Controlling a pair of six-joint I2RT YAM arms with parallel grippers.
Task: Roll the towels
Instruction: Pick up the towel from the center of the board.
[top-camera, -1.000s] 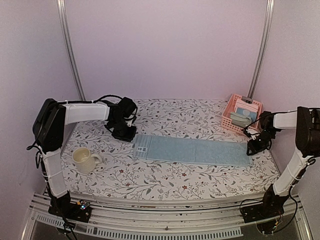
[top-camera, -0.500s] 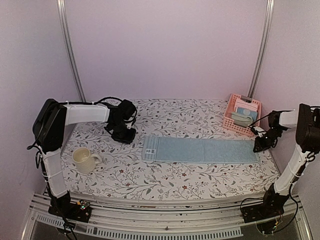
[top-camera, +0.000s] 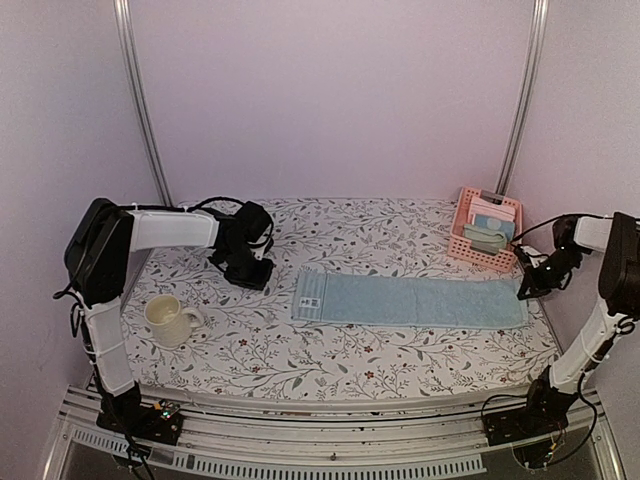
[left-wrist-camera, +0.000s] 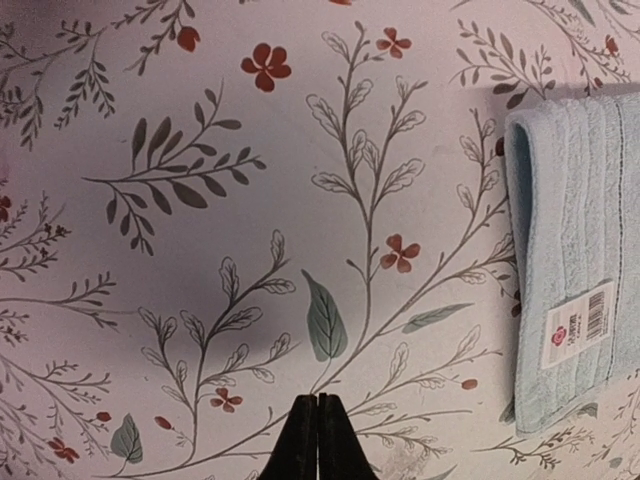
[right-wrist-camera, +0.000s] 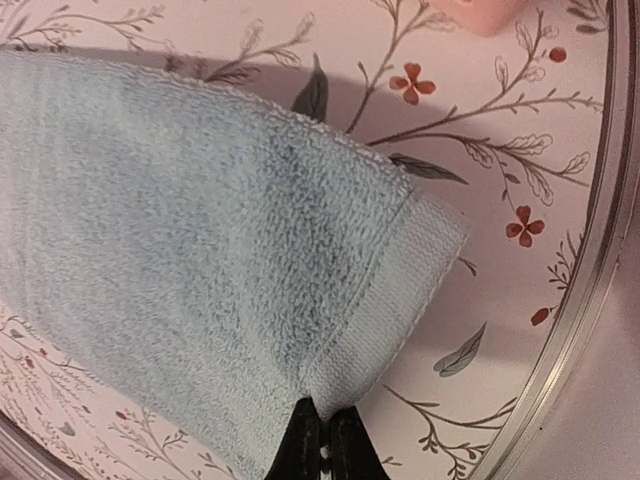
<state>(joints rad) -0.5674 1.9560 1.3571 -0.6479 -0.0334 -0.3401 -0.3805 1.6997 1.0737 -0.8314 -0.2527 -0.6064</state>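
Your right gripper (right-wrist-camera: 322, 447) pinches the ribbed hem of the long, soft light blue terry towel (right-wrist-camera: 190, 240). Your left gripper (left-wrist-camera: 318, 440) has its jaws pressed together on nothing, over the flat floral tablecloth (left-wrist-camera: 200, 150).

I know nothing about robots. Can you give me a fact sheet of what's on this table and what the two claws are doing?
table: flowered surface
light blue towel: spread flat, label at left end
right gripper: shut on the towel's right end
left gripper: shut, empty, over bare table left of towel
mug: cream, upright, front left
pink basket: back right, folded cloths inside
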